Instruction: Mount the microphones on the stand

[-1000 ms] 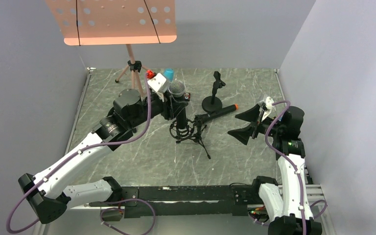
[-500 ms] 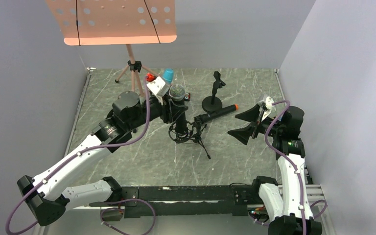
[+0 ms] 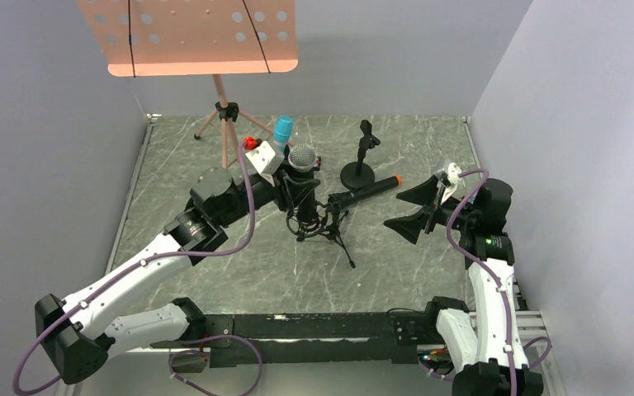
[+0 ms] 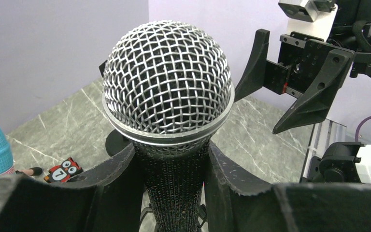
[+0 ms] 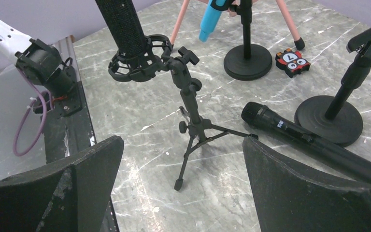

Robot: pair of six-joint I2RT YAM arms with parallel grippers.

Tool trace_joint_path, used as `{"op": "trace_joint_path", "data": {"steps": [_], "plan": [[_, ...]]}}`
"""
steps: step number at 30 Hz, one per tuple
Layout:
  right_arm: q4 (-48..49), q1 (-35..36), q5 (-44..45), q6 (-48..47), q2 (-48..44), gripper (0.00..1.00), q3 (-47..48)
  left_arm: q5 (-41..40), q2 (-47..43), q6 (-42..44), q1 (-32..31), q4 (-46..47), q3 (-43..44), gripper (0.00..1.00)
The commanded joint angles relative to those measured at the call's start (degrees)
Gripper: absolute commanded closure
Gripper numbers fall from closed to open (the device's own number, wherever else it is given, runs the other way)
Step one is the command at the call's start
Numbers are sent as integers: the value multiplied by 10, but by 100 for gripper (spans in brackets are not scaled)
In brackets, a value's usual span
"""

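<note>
Marble table [image 3: 396, 268]: my left gripper [image 4: 171, 188] clamps mesh-head mic [image 4: 168, 82] upright, to seat shaft in stand ring [image 5: 135, 63]; right gripper [image 3: 403, 210] wide, empty.

The left arm [image 3: 132, 276], based at 7 o'clock, and right arm [image 3: 489, 289], at 5 o'clock, have white shells and black joints. A purple cable [image 3: 251, 206] loops along each. Fingers [image 5: 299, 188] are black, wedge-shaped, rough-edged.

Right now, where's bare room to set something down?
The table is bare in front of the tripod stand, toward the near edge, and in the far right corner behind the round-base stand. The middle is crowded: the left claw holding the silver-mesh microphone, the orange-ended microphone, both stands, the open right claw.
</note>
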Motion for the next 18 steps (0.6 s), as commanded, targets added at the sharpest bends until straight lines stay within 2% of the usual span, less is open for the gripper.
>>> {"op": "trace_joint_path", "data": {"steps": [1, 9, 18], "plan": [[16, -2, -4, -16, 1, 0, -2, -2, -14, 36, 0, -3, -61, 100], [15, -2, -4, -16, 0, 0, -2, -30, -54, 4, 0, 66, -115, 100], [14, -2, -3, -17, 1, 0, -2, -11, -31, -5, -1, 88, -148, 100]]}}
